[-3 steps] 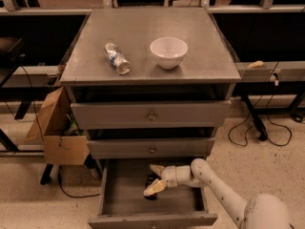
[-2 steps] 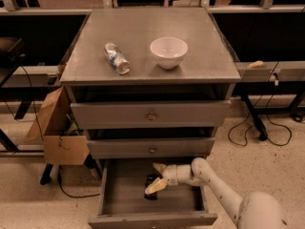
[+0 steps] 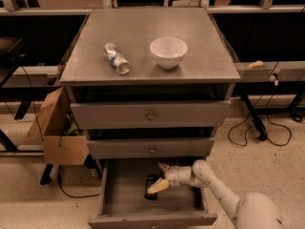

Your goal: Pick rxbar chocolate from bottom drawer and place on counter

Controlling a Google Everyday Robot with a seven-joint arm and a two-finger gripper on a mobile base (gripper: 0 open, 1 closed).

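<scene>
The bottom drawer (image 3: 119, 194) is pulled out. The rxbar chocolate (image 3: 150, 193), a small dark bar, lies on the drawer floor near the middle. My gripper (image 3: 160, 177) reaches into the drawer from the right, low over the floor. Its fingers are spread, and the lower fingertip (image 3: 157, 187) lies over the bar's middle, hiding part of it. The bar is not between the fingers. The counter (image 3: 143, 37) is the grey top of the cabinet.
On the counter stand a white bowl (image 3: 168, 52) and a clear plastic bottle (image 3: 116, 58) lying on its side. The two upper drawers (image 3: 151, 114) are closed. A cardboard box (image 3: 57, 132) leans at the cabinet's left. Cables run over the floor at the right.
The gripper has shifted very slightly to the right inside the drawer. The bar has not moved.
</scene>
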